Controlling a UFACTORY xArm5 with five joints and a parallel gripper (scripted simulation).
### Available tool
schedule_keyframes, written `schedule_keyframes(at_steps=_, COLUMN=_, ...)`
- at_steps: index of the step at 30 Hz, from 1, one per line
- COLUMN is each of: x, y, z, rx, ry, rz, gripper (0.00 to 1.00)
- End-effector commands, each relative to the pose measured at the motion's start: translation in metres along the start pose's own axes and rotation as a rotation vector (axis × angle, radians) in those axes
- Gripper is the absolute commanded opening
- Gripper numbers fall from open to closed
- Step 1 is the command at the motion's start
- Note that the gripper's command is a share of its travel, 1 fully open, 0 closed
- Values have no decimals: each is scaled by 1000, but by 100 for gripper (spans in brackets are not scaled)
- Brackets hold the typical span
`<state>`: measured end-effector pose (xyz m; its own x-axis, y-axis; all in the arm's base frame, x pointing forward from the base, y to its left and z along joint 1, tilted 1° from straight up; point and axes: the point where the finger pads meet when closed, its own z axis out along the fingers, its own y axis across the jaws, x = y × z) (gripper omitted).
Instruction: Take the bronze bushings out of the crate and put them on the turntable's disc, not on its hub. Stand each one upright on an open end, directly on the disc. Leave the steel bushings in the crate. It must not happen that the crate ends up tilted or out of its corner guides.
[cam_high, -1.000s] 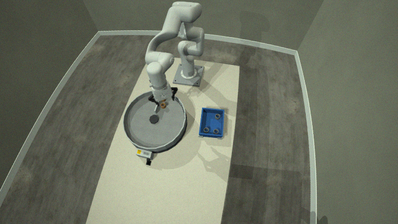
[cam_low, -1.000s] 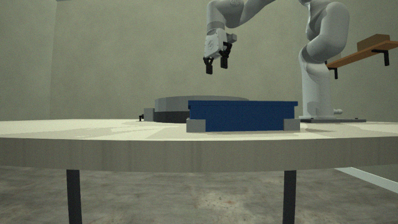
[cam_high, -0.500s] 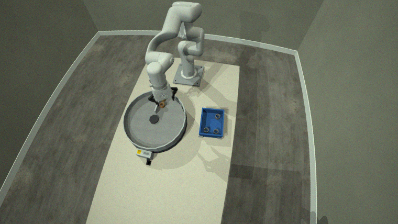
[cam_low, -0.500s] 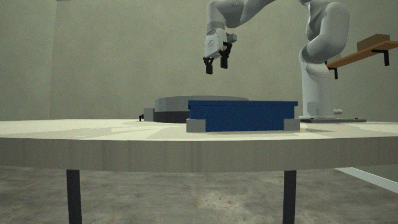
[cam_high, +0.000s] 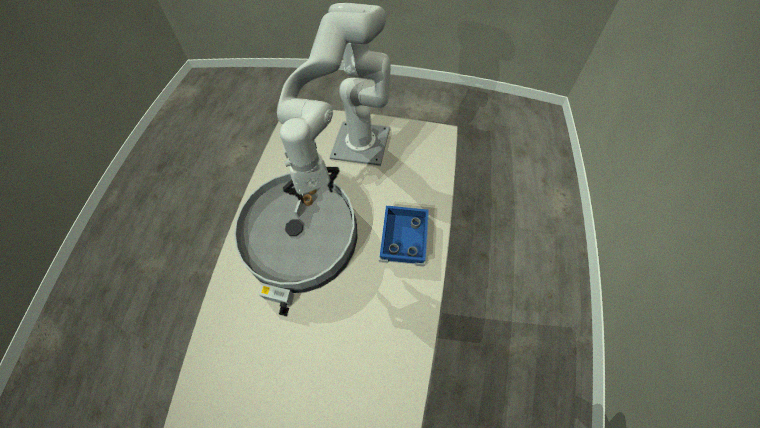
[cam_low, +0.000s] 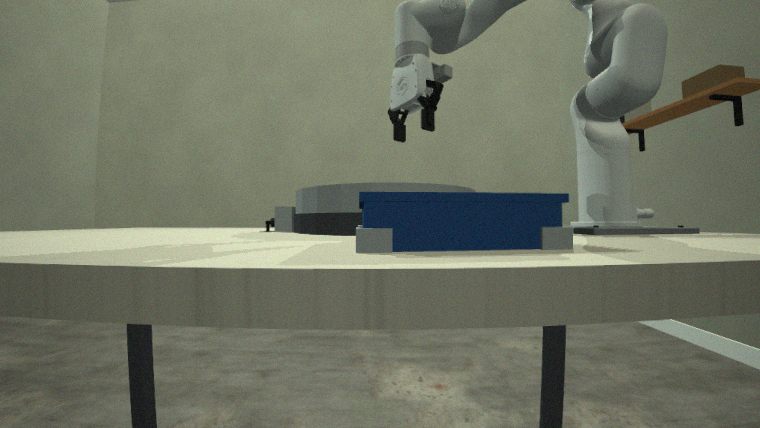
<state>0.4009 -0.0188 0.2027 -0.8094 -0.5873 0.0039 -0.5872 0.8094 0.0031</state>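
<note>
On the pale table [cam_high: 329, 340], the turntable's disc [cam_high: 319, 249] carries one bronze bushing [cam_high: 307, 198] near its far rim, clear of the hub [cam_high: 293, 228]. The gripper [cam_low: 410, 123] hangs high above, fingers spread and empty. Rightward, the blue crate [cam_high: 387, 233] seems to hold only three steel bushings [cam_high: 394, 247].

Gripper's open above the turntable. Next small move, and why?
Probably hold there or retract rather than go back to the crate. The gripper hangs open and empty, well above the turntable. One bronze bushing sits on the disc, off the hub. The three bushings left in the crate look grey, likely steel, so nothing seems left to move.
</note>
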Motion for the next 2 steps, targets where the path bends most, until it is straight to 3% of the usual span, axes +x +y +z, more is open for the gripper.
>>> schedule_keyframes(at_steps=1, x=-1, y=-1, z=-1, rx=2, ry=-3, rz=0, gripper=100)
schedule_keyframes(at_steps=2, x=-1, y=-1, z=-1, rx=2, ry=-3, rz=0, gripper=100)
